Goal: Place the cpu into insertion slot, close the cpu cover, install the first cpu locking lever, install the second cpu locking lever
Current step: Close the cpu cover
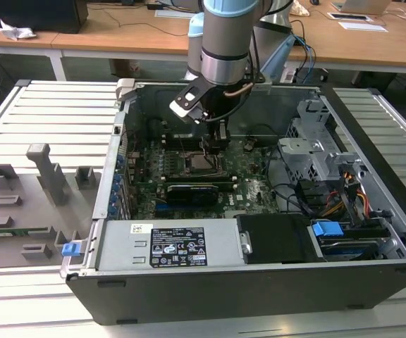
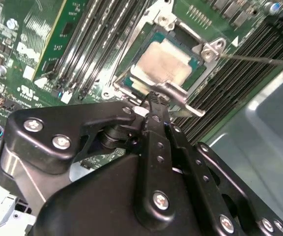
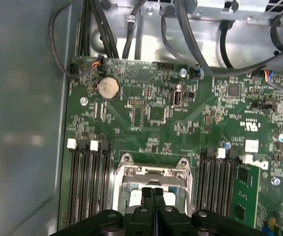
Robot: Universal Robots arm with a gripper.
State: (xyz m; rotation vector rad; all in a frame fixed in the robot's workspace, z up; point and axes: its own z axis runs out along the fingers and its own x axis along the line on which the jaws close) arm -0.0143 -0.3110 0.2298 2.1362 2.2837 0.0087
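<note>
Closed tight, the gripper (image 2: 153,97) is seen with its two fingers pressed together and nothing gripped between them. In the exterior view it (image 1: 216,144) hangs low inside the open case (image 1: 372,282), over the middle of the board (image 3: 156,123) and toward the far side.

The cpu (image 2: 163,61) is already seated in the slot (image 2: 177,35), its pale top showing through the cut-out of the cover (image 2: 181,96). The cover appears to be still raised, tilted up from the chip. The fingertips are set at the cover's near edge, at or just above its metal tab, and contact there looks likely but is not certain. In the first wrist view the joined fingers (image 3: 154,192) are placed at the near edge of the chip (image 3: 135,197), with the cover's far bar (image 3: 151,172) beyond them.

A thin lever (image 2: 259,60) is seen reaching out from the socket's corner across the memory slots (image 2: 97,44). It looks unlatched.

The step in hand is judged to be closing the cover, with placement done and neither lever yet installed. A short, straight press on the tab seems called for, kept clear of the lever wire and the memory slots close on both sides.
</note>
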